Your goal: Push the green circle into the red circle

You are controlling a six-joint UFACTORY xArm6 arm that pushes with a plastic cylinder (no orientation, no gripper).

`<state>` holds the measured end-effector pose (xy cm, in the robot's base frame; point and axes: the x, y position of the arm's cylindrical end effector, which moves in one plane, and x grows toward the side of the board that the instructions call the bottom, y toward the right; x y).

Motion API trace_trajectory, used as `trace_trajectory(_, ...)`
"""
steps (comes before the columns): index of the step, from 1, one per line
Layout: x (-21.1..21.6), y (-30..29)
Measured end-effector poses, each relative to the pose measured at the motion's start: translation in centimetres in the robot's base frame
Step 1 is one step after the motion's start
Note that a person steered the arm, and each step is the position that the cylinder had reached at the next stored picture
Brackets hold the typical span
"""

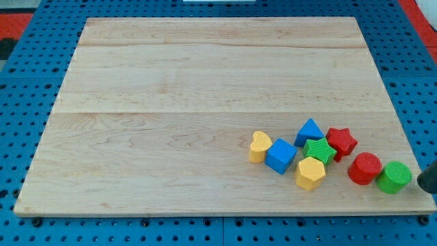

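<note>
Since the light, slick green plastic cylinder already touches the red ribbed plastic cylinder, my tip, bare at its 3 o'clock, should shove it dead centre

A lab test rig: a pale wooden bench lying on a blue perforated mounting base.
</note>
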<state>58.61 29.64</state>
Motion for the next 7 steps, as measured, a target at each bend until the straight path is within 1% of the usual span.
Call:
trace_trajectory(1,1.0,-1.0)
trace_trajectory(3,1.0,-1.8)
trace_trajectory(5,2.1,-9.2)
trace_trajectory(6,2.1,-11.7)
trace_trajectory(7,2.1,-12.4)
